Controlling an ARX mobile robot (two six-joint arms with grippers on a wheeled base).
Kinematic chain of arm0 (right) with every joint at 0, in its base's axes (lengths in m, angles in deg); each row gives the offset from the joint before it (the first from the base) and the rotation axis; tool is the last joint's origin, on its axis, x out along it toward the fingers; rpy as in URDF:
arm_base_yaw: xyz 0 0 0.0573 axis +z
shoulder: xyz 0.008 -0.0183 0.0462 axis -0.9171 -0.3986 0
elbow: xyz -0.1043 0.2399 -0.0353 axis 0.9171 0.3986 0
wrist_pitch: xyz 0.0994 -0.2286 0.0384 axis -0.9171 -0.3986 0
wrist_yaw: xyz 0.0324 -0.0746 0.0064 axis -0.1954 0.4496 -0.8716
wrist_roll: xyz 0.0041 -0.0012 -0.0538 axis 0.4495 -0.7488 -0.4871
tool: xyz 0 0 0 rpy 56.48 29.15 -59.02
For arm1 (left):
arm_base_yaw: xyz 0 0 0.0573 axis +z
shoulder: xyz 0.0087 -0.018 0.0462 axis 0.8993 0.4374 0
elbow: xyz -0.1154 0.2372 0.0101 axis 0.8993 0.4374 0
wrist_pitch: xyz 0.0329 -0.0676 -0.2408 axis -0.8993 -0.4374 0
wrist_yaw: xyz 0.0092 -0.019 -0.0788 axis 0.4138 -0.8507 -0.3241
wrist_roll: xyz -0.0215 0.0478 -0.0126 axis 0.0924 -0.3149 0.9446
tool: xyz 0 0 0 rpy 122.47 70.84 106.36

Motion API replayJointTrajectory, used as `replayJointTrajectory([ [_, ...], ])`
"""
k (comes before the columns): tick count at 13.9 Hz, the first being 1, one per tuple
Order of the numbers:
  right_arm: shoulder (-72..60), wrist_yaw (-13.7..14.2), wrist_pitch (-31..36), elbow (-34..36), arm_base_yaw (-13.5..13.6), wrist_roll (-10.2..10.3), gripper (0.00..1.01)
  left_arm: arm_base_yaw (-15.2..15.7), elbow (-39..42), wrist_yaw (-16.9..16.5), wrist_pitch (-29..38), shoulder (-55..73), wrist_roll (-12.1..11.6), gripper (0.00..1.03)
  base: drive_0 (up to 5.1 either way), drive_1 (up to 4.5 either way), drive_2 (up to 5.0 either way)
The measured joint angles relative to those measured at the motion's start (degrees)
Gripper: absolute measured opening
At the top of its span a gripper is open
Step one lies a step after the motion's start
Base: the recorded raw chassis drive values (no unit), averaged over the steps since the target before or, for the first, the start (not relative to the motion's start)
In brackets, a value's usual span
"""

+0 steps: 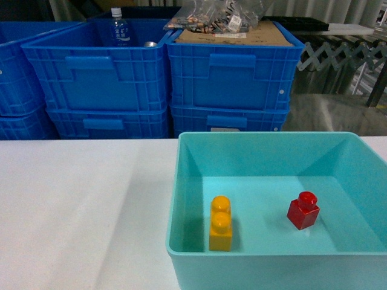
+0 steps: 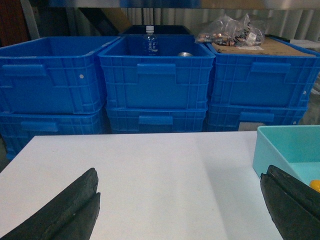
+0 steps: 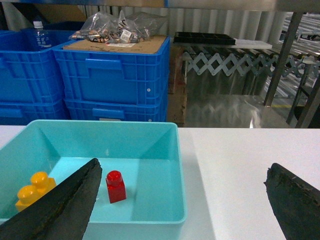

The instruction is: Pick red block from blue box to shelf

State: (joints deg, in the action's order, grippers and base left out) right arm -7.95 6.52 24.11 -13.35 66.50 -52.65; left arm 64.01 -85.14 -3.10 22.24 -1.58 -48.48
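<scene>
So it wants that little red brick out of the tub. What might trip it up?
The red block sits low inside the blue box, so the open right gripper may bump the rim on the way down. The yellow brick lies in the same box and could be grabbed by mistake. The block is small and glossy, so it may slip.

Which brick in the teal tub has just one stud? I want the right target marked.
The red block, on the right inside the blue box: one round stud, cube-like. The yellow brick left of it is longer, with two studs.

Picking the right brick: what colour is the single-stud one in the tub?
Red, glossy; clearest in the head view, right of the yellow-orange brick.
</scene>
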Motion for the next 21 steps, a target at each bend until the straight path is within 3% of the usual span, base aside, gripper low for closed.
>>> replayJointTrajectory([
  [21,0.00,0.00,0.00,0.00,0.00,0.00,0.98,0.00,0.00,0.00,0.00,0.00,0.00,0.98,0.0,0.00,0.0],
])
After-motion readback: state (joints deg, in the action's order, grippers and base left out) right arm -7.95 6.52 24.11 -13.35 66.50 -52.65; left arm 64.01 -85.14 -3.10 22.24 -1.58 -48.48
